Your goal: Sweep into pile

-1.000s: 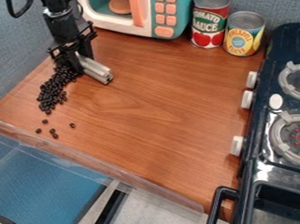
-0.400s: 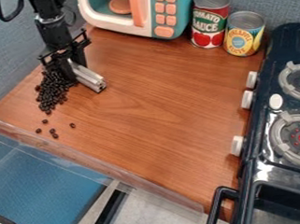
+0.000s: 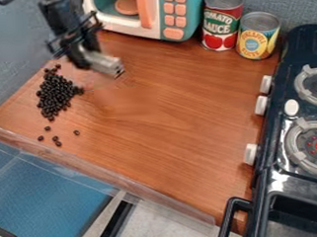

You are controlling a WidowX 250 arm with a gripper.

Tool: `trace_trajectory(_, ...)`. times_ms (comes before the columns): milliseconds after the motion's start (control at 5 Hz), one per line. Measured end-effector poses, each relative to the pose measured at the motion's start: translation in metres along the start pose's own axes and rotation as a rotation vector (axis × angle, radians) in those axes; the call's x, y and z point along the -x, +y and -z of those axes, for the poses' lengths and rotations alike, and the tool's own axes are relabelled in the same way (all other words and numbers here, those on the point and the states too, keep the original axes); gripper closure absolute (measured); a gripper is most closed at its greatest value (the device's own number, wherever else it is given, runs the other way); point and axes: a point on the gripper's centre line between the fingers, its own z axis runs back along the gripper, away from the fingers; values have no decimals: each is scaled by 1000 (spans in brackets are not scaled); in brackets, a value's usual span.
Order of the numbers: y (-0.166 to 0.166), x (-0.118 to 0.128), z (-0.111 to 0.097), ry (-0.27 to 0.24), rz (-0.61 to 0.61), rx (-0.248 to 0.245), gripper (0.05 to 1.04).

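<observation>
gripper point(image 3: 81, 58), jaws pinched on a silver bar point(image 3: 106, 64); stray beans point(image 3: 58, 143) are best nudged toward the main pile point(image 3: 55, 95) with low, gentle strokes.

My arm point(image 3: 59, 18) was blk nearly all over, w/ a long, thick part & a bit of grey shine up near the top. A blk cable point(image 3: 4, 1) made a small curve at the top left. Lower down, I had a skinny blk bar point(image 3: 66, 38) that stuck out on both sides, w/ bumpy ends. My claw point(image 3: 84, 52) was blk too.
</observation>
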Motion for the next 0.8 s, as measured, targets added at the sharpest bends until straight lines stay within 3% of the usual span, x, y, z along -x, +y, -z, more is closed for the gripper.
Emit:
trace_trajectory(200,-11,23,4,4,119,-22,695)
trace_trajectory(400,-2,46,44,-109,386,-163,695)
trace_trajectory(600,10,58,62,-178,645,-252,695)
trace_trajectory(800,25,57,71,-194,854,-324,695)
